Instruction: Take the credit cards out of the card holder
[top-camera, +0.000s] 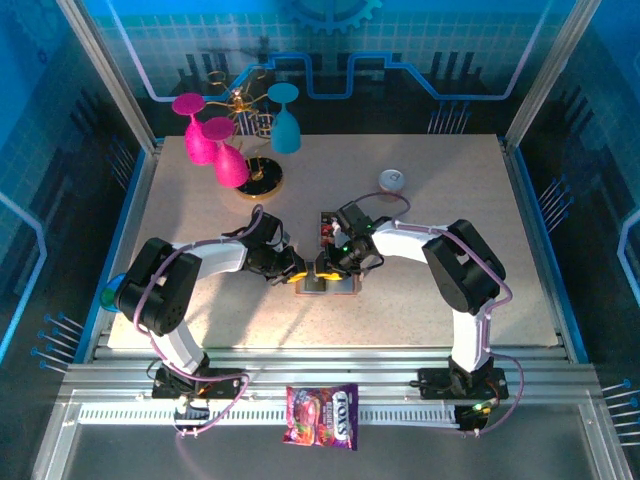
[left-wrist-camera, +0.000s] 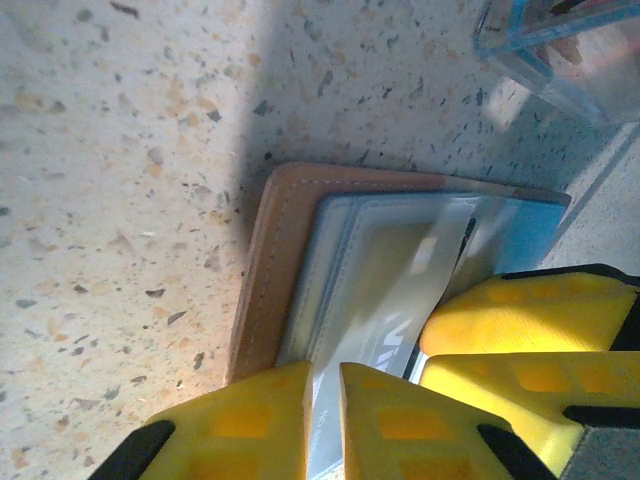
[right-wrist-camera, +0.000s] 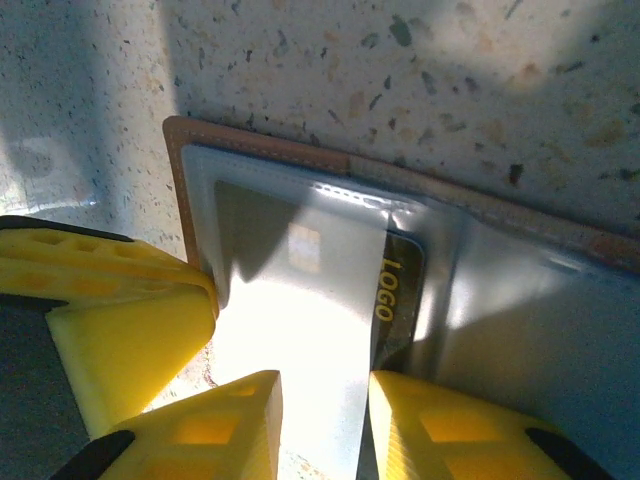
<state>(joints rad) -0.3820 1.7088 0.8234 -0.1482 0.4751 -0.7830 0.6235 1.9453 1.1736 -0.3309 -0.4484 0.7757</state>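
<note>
The card holder lies open on the table between both arms, tan-brown with grey-blue clear pockets. My left gripper is nearly closed around the thin near edge of a clear pocket. My right gripper hangs over the opposite side with its jaws a little apart, straddling a glaring flat sheet. A dark credit card marked LOGO sits in a pocket beside the right finger. A clear plastic box with red and dark contents stands on the table just behind the holder.
Pink glasses, a blue glass and a gold stand are at the back left. A small round grey object is at the back right. A candy packet lies on the front rail.
</note>
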